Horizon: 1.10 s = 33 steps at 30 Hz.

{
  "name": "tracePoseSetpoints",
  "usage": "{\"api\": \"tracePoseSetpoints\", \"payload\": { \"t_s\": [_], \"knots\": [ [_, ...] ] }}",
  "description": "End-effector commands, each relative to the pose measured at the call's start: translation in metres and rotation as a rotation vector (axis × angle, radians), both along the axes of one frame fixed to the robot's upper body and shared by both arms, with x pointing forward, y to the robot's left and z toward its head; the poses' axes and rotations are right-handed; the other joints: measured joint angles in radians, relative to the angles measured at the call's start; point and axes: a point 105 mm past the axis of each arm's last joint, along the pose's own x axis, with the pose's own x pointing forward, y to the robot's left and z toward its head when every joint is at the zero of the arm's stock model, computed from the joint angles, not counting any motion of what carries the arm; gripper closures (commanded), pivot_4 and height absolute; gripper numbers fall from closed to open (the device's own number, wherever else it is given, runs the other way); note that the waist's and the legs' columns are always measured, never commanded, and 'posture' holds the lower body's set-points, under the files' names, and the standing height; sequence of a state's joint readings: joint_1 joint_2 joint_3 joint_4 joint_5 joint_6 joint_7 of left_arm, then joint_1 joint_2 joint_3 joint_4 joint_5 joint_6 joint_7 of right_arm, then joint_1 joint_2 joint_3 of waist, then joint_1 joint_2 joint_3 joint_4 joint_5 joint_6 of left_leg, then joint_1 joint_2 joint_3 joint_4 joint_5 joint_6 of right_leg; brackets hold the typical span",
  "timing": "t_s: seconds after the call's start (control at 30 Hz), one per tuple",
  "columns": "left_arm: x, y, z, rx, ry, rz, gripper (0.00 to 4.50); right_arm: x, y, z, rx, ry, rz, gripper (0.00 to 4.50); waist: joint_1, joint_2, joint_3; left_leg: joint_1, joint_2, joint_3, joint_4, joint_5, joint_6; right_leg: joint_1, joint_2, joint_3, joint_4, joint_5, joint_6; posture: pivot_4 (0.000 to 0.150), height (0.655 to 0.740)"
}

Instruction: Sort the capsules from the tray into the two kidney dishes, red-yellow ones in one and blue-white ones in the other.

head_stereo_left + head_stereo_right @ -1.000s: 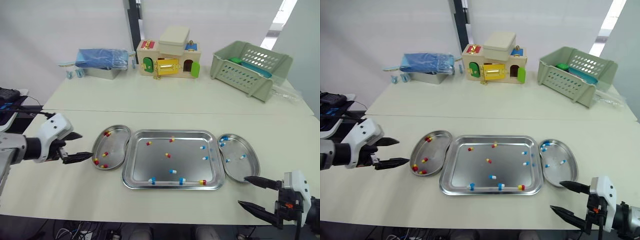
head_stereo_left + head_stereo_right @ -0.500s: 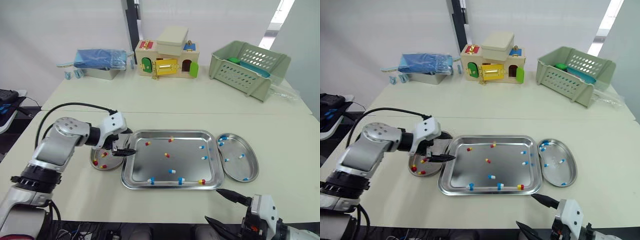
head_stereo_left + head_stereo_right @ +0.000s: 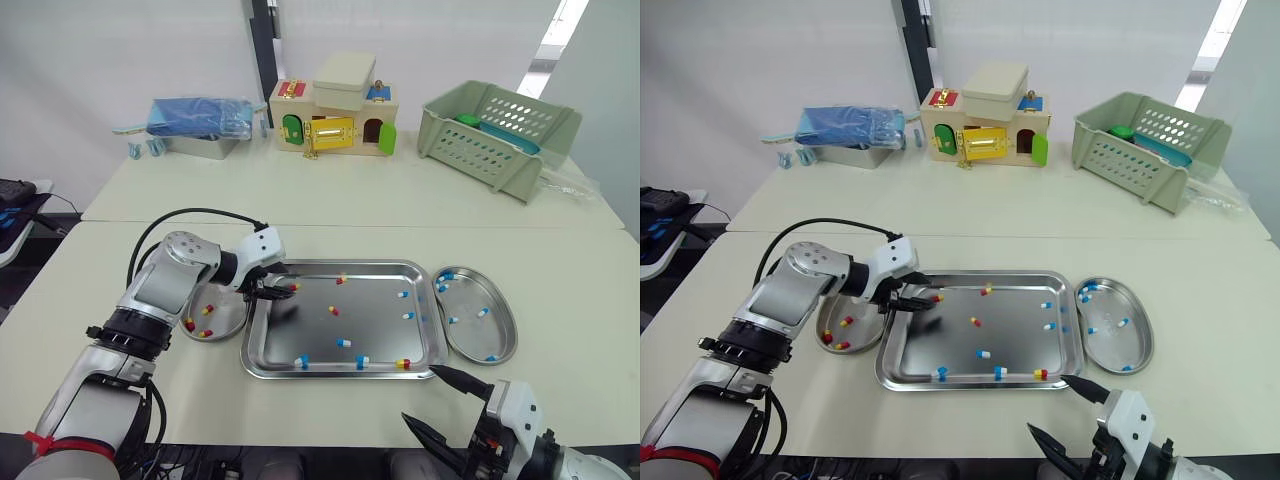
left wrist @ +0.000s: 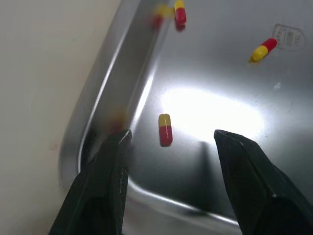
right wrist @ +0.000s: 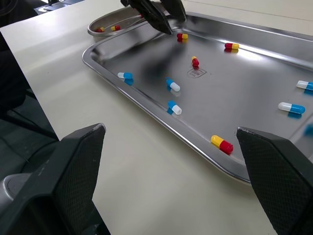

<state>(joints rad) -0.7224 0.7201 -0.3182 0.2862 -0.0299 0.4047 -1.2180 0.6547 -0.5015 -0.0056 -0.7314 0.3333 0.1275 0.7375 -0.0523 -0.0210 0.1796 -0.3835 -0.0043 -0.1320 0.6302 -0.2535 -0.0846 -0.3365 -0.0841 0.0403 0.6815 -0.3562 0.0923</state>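
The steel tray [image 3: 372,318] holds several red-yellow and blue-white capsules. My left gripper [image 3: 277,290] is open, low over the tray's far left corner. One red-yellow capsule [image 4: 165,129] lies on the tray floor between its fingertips, untouched. The left kidney dish [image 3: 226,318] holds red-yellow capsules [image 3: 190,324], and my left arm partly covers it. In the right kidney dish [image 3: 472,338] lie blue-white capsules [image 3: 483,312]. My right gripper [image 3: 421,396] hangs open and empty off the table's front edge, near the tray's front right corner [image 5: 230,161].
At the back of the table stand a wooden toy house [image 3: 335,120], a green slatted basket [image 3: 500,130] and a metal box with a blue bag [image 3: 200,120]. A black cable [image 3: 200,213] loops above my left arm.
My left gripper has moved right, from over the left dish to the tray's far left corner, beside a red-yellow capsule. The right gripper has moved left and toward the front edge, still low.
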Motion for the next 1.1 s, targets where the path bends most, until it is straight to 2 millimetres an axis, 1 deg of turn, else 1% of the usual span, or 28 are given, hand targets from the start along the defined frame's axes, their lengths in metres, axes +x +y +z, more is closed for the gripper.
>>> {"api": "tracePoseSetpoints", "payload": {
  "t_s": [0.03,0.2,0.33,0.47,0.77,0.87,1.0,1.1],
  "knots": [
    [0.004,-0.003,0.011,0.006,-0.036,-0.013,1.58,-0.002,0.005,0.011,0.012,-0.044,0.012,0.00,0.000,0.000,0.000,0.000,0.000,0.000,0.000,0.000,0.000,0.000,0.000,0.000,0.000,0.000,0.000,0.150,0.7400],
    [0.004,-0.004,0.004,0.012,-0.024,-0.012,1.58,-0.003,0.006,0.009,0.010,-0.038,0.015,0.00,0.000,0.000,0.000,0.000,0.000,0.000,0.000,0.000,0.000,0.000,0.000,0.000,0.000,0.000,0.000,0.150,0.7400],
    [0.008,-0.006,0.001,0.005,-0.024,0.007,1.58,-0.002,0.007,0.009,0.011,-0.041,0.015,0.00,0.000,0.000,0.000,0.000,0.000,0.000,0.000,0.000,0.000,0.000,0.000,0.000,0.000,0.000,0.000,0.150,0.7400],
    [0.008,-0.006,-0.005,0.011,0.008,0.021,1.58,-0.002,0.008,0.009,0.012,-0.045,0.014,0.00,0.001,0.000,0.000,0.000,0.000,0.000,0.000,0.000,0.000,0.000,0.000,0.000,0.000,0.000,0.000,0.150,0.7400],
    [0.012,-0.008,-0.004,-0.005,0.018,0.031,1.58,-0.002,0.007,0.006,0.012,-0.049,-0.001,0.00,0.003,0.000,0.000,0.000,0.000,0.000,0.000,0.000,0.000,0.001,0.000,0.000,0.000,0.000,0.000,0.150,0.7400],
    [0.012,-0.007,-0.006,0.000,0.031,0.032,2.19,-0.003,0.006,0.004,0.012,-0.049,-0.010,0.00,0.003,0.000,0.000,0.001,0.000,0.000,0.001,0.000,0.000,0.001,0.000,0.000,0.000,0.000,0.000,0.150,0.7400],
    [0.012,-0.006,-0.007,0.005,0.037,0.032,3.44,-0.004,0.007,0.003,0.013,-0.049,-0.010,0.00,0.002,0.000,0.000,0.001,0.000,0.000,0.000,0.000,0.000,0.001,0.000,0.000,0.000,0.000,0.000,0.150,0.7400],
    [0.012,-0.006,-0.007,0.006,0.036,0.031,4.29,-0.004,0.006,0.003,0.012,-0.051,-0.011,0.00,0.002,0.000,0.000,0.001,0.000,0.000,0.000,0.000,0.000,0.001,0.000,0.000,0.000,0.000,0.000,0.150,0.7400]
  ]
}}
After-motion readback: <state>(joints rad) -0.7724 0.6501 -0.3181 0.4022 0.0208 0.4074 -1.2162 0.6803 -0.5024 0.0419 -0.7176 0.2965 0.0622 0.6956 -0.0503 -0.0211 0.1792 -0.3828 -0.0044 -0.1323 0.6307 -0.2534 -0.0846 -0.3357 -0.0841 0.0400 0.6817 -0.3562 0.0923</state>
